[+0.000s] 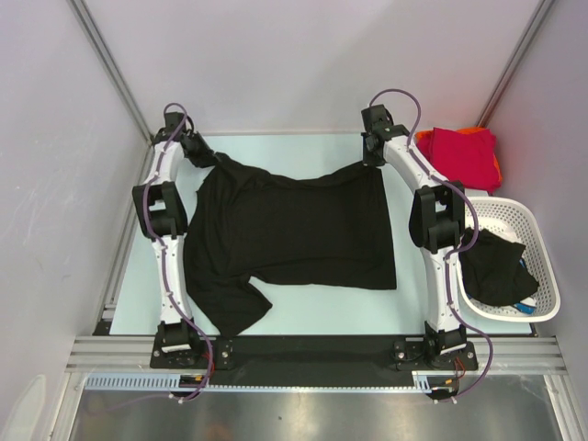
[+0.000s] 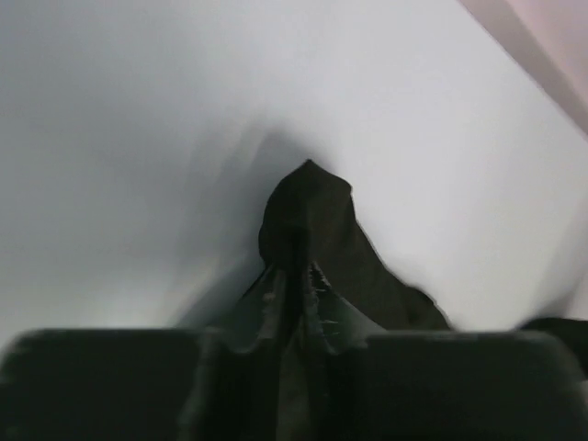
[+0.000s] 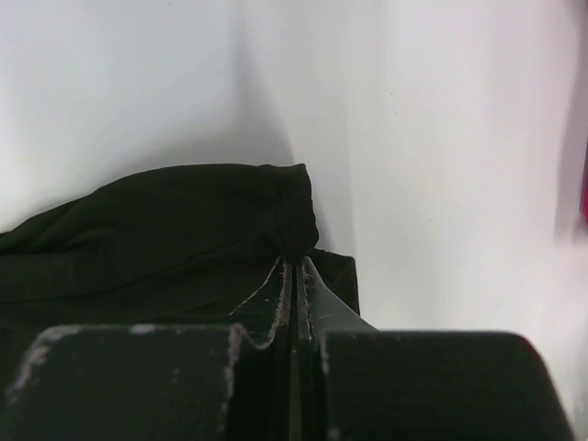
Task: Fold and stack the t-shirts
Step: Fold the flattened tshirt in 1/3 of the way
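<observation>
A black t-shirt lies spread on the pale table, with one sleeve trailing toward the near left. My left gripper is at its far left corner. In the blurred left wrist view the jaws stand nearly together and the black cloth rises in a peak at their tips. My right gripper is at the far right corner. Its jaws are shut on a bunched edge of the black cloth. A crimson red t-shirt lies folded on an orange one at the far right.
A white lattice basket stands at the right edge and holds a crumpled black garment. White walls close in the table at the back and on both sides. A black strip with the arm bases runs along the near edge.
</observation>
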`<action>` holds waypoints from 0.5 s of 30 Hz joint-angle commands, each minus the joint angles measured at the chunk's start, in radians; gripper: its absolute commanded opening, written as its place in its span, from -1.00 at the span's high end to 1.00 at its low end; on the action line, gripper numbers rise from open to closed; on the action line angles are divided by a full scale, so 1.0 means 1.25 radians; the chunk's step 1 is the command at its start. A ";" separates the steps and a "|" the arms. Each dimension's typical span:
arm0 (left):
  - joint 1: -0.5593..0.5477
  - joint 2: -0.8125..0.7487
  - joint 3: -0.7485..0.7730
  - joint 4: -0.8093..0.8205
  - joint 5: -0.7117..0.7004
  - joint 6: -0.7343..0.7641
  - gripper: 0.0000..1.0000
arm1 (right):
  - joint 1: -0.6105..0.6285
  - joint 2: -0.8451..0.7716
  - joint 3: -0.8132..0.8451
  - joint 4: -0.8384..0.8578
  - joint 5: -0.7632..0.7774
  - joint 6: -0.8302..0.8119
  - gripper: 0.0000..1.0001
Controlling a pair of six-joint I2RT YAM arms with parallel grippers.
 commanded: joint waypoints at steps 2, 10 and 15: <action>-0.012 0.009 0.037 0.022 0.020 -0.016 0.99 | -0.002 -0.054 -0.009 0.019 0.002 -0.009 1.00; -0.009 -0.119 -0.002 0.010 -0.052 0.026 1.00 | 0.002 -0.085 -0.051 0.032 0.013 -0.007 1.00; -0.009 -0.201 -0.099 -0.034 -0.109 0.059 1.00 | -0.005 -0.125 -0.094 0.041 0.019 -0.010 1.00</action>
